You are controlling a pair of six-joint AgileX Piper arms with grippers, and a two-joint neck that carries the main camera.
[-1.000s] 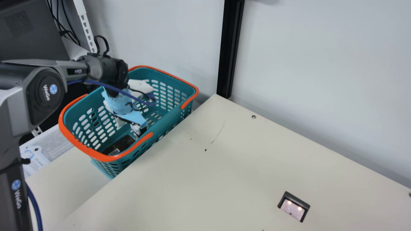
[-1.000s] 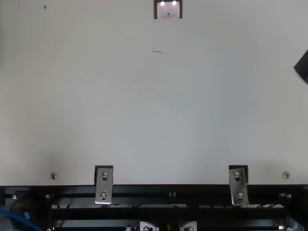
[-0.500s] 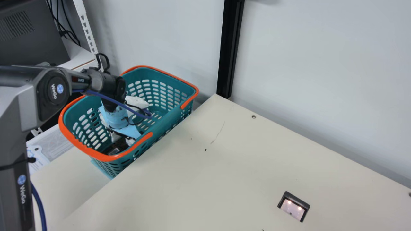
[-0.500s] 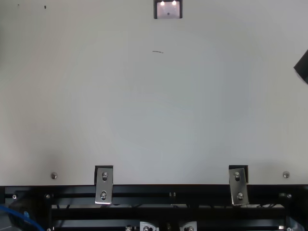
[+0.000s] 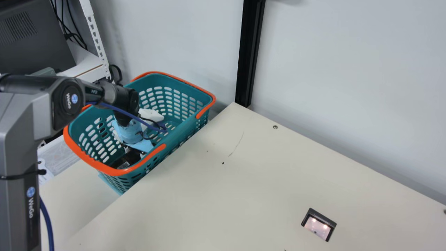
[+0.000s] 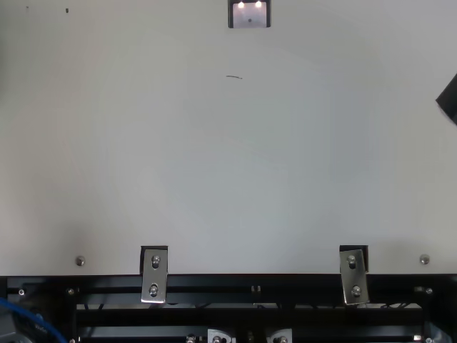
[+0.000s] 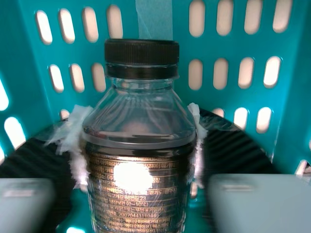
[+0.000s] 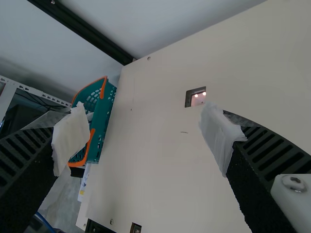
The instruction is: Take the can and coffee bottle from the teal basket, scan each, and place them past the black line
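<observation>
At nine o'clock in the main view, inside the orange-rimmed teal plastic basket (image 5: 181, 131): black left gripper (image 5: 139, 145) is pinching the clear plastic, black-capped coffee bottle (image 7: 141, 191), white padding against both sides. Near three o'clock in the top view, black right gripper (image 6: 450, 101) is hovering, fingers spread.

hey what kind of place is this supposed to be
Probably a robotics lab set up like a store checkout: a teal shopping basket with a bottle inside, what looks like a scanner in the cream table, and a robot arm.
</observation>
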